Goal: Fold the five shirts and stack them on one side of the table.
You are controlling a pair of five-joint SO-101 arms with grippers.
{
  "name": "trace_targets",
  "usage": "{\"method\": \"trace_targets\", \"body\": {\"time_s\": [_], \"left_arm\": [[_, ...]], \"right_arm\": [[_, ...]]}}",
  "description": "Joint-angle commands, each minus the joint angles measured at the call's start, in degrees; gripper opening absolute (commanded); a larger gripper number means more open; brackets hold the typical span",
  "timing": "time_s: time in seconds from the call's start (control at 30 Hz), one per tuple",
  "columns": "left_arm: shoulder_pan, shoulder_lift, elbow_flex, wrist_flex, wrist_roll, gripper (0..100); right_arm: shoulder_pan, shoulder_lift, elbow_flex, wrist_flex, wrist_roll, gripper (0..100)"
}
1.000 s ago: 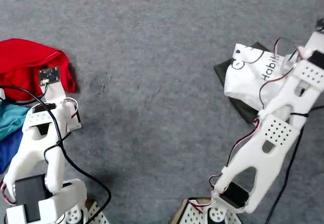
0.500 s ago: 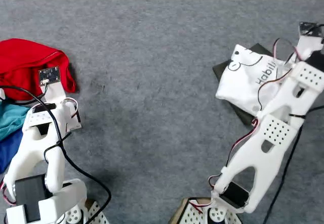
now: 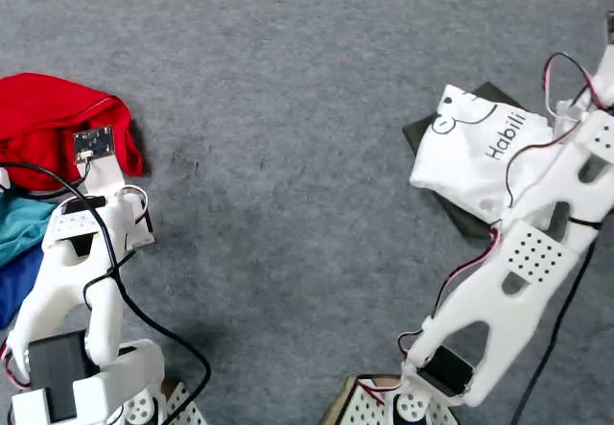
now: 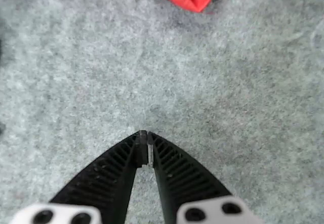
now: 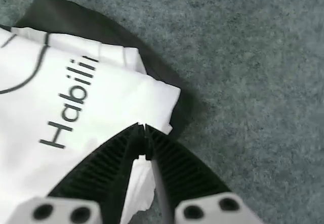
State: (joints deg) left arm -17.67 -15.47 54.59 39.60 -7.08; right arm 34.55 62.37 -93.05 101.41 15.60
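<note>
1. The left pincer [image 4: 144, 155], pressed together, is hanging over the worktop [image 4: 228, 82] beside the blue shirt [image 3: 14, 286], teal shirt [image 3: 19, 225] and red shirt [image 3: 48, 118], all awaiting folding.
2. The right pincer [image 5: 142, 135], tips pressed together, is hovering over the folded white shirt [image 5: 76, 82], which is lying on the dark shirt [image 5: 76, 19], likely starting the stack.

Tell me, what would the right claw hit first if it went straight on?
Probably the folded white cotton shirt with black print, near its corner; the shut right gripper points at it, though the gap is unclear.
</note>
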Motion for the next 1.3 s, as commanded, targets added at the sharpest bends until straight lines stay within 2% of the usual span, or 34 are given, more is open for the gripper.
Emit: {"method": "trace_targets", "body": {"time_s": [0.0, 0.2, 0.37, 0.5, 0.7, 0.97, 1.27], "left_arm": [[-0.18, -1.80, -0.09, -0.62, -0.53, 2], [-0.18, -1.80, -0.09, -0.62, -0.53, 2], [-0.18, -1.80, -0.09, -0.62, -0.53, 2], [-0.18, -1.80, -0.09, -0.62, -0.53, 2], [-0.18, -1.80, -0.09, -0.62, -0.53, 2], [-0.18, -1.80, -0.09, -0.62, -0.53, 2], [-0.18, -1.80, -0.09, -0.62, -0.53, 2]], "right_arm": [[2.24, -4.88, 2.59, 0.97, 0.18, 0.5], [1.19, -4.53, 15.43, -1.93, 0.26, 0.5], [0.31, -0.57, 21.67, -16.88, 0.35, 0.5], [0.31, 2.77, 19.03, -25.14, 0.35, 0.5], [-1.01, 3.12, 11.38, -25.32, 0.35, 0.5], [-4.44, 2.68, 10.07, -24.79, 0.35, 0.5], [-4.53, -3.12, -2.77, -10.29, 0.35, 0.5]]}}
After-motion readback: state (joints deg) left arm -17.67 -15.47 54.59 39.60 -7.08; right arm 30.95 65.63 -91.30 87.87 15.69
